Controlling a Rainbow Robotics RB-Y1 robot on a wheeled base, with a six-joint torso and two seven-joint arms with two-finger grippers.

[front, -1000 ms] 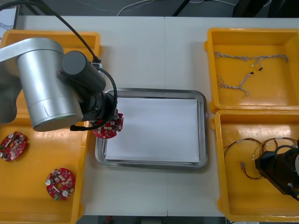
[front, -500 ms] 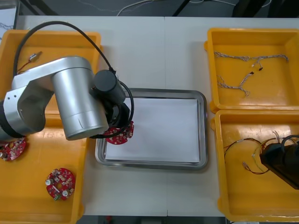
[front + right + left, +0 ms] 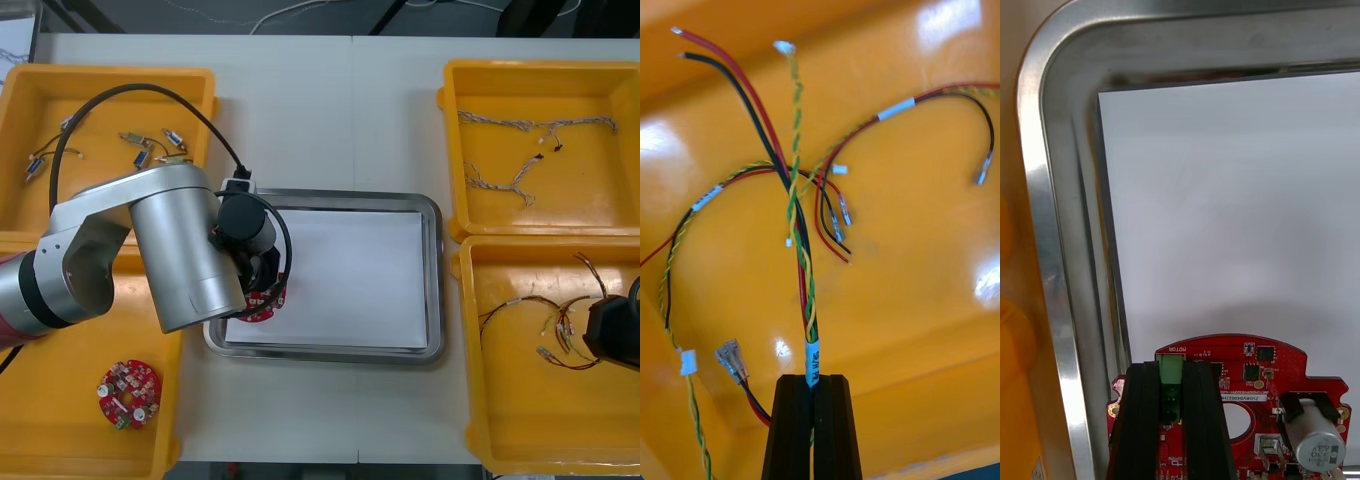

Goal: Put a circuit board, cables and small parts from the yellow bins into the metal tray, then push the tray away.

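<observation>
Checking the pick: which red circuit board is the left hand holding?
The circuit board over the metal tray's left edge, clamped in the left hand; the other two boards lie loose in the yellow bin.

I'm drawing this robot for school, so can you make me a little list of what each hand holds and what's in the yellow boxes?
Left gripper: shut on a round red circuit board, over the left end of the metal tray
Right gripper: shut on a red and yellow cable, over the near right bin
Near left bin: two more red boards
Far left bin: small metal parts
Far right bin: twisted cables
</observation>
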